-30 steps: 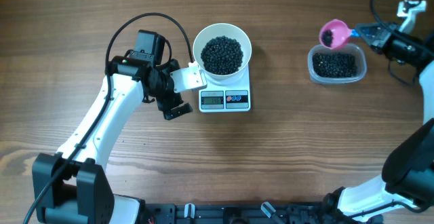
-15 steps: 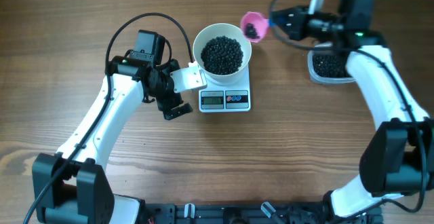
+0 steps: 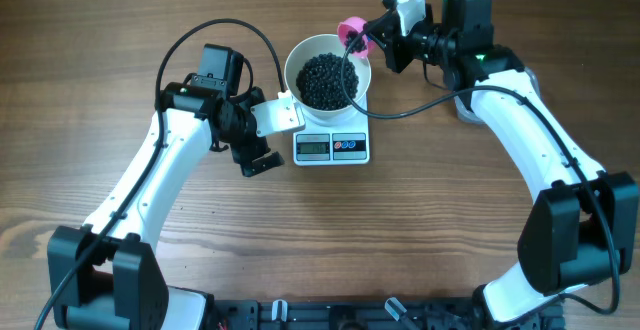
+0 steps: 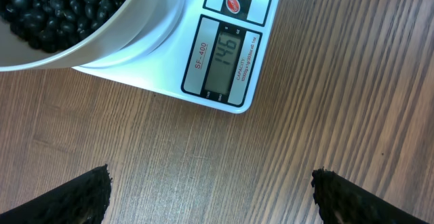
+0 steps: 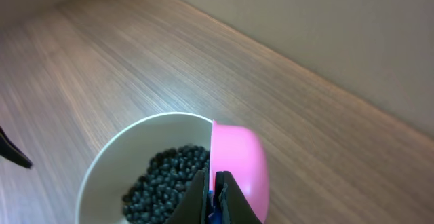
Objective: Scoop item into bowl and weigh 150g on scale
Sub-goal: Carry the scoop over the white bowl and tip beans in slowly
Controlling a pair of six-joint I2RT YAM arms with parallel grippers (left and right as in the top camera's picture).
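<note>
Right fingers [image 5: 195, 198]: pinching scoop [image 5: 239, 166], tipped over bowl [image 3: 291, 70] rim, upper centre. Left fingers [image 4: 68, 200]: spread, idle by scale [image 3: 332, 148]. Beans [image 3: 327, 80]: in bowl on scale, display just under target. Risk: overshoot if dumped whole; strays onto counter [image 3: 450, 220].

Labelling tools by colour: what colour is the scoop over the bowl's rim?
The scoop is pink, and it shows best in the right wrist view.

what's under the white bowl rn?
The digital scale: its display and buttons stick out in front. The weighing platform is covered by the bowl, so contact there can't be seen.
</note>
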